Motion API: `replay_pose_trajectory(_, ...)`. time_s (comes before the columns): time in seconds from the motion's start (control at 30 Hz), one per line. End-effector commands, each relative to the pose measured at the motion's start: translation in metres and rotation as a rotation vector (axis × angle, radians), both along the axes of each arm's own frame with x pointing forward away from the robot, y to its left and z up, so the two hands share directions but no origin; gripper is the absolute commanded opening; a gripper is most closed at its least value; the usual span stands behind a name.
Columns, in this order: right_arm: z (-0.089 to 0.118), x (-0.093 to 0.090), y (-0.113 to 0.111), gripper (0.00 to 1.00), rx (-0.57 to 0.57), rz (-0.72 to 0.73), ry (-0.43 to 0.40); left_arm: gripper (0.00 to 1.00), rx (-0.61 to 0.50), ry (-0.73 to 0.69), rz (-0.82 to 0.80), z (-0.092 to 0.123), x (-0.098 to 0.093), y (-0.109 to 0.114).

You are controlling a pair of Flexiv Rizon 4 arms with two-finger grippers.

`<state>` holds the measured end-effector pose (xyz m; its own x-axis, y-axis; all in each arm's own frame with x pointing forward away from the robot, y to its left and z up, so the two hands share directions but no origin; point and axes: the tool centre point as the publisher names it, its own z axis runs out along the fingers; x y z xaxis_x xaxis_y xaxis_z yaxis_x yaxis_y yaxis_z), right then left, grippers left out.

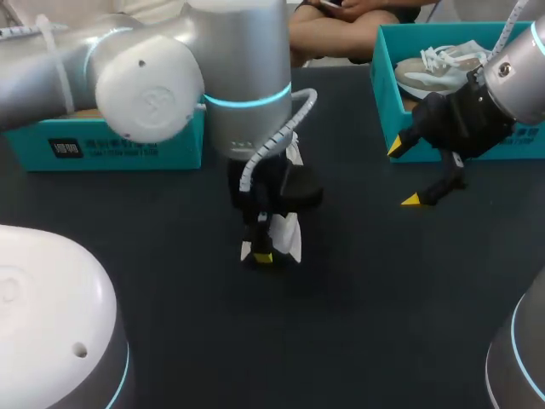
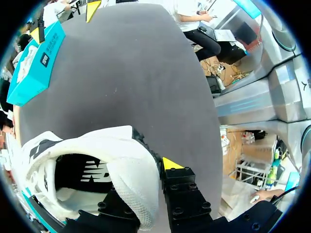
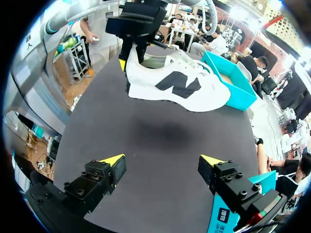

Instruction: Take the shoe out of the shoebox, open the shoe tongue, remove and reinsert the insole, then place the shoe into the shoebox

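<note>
A white shoe (image 3: 175, 87) with a black logo hangs above the dark table, casting a shadow under it. My left gripper (image 3: 130, 57) is shut on its heel wall, one finger inside the shoe and one yellow fingertip (image 2: 170, 163) outside. The shoe's opening and dark insole (image 2: 80, 177) show in the left wrist view. In the head view the shoe (image 1: 289, 232) is mostly hidden under my left arm. My right gripper (image 1: 404, 175) stands open and empty in front of the teal shoebox (image 1: 385, 102), well apart from the shoe.
The teal shoebox at the back right holds a second, beige shoe (image 1: 443, 68). Another teal box (image 1: 119, 145) lies at the back left. Bare dark tabletop (image 3: 160, 131) lies between my right gripper (image 3: 163, 162) and the held shoe.
</note>
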<state>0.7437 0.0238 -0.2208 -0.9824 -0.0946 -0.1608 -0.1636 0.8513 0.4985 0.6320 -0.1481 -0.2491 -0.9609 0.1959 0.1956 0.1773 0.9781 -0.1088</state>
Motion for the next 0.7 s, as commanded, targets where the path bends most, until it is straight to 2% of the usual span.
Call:
replay_pose_trajectory(0.03,-0.001,0.000,0.001,1.00,-0.003,-0.002,-0.002,0.00,-0.018,-0.015,0.003,0.023,0.001,0.014)
replay_pose_trajectory(0.37,-0.001,0.000,0.001,1.00,-0.003,-0.002,-0.002,0.00,-0.018,-0.015,0.003,0.023,0.001,0.014)
replay_pose_trajectory(0.57,-0.001,0.000,0.001,1.00,-0.003,-0.002,-0.002,0.00,-0.005,0.007,-0.058,0.032,0.002,0.056)
replay_pose_trajectory(0.7,-0.001,0.000,0.001,1.00,-0.003,-0.002,-0.002,0.00,-0.016,0.000,-0.082,0.045,0.008,0.096)
